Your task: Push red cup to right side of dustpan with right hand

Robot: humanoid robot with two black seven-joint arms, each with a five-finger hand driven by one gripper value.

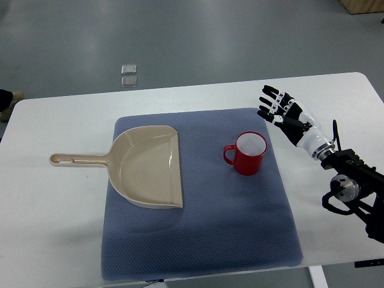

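A red cup (247, 153) with a white inside stands upright on the blue mat (198, 234), its handle pointing left. A beige dustpan (144, 165) lies on the mat's left part, its handle reaching left onto the white table. The cup is to the right of the dustpan, with a gap of mat between them. My right hand (277, 108) comes in from the right edge and hovers just right of and beyond the cup, over the mat's right edge. Its fingers are spread and hold nothing. It does not touch the cup.
The white table (54, 228) ends at the front and at the right behind my arm. Two small clear items (129, 74) lie on the floor beyond the table's far edge. A dark shape (7, 99) shows at the left edge.
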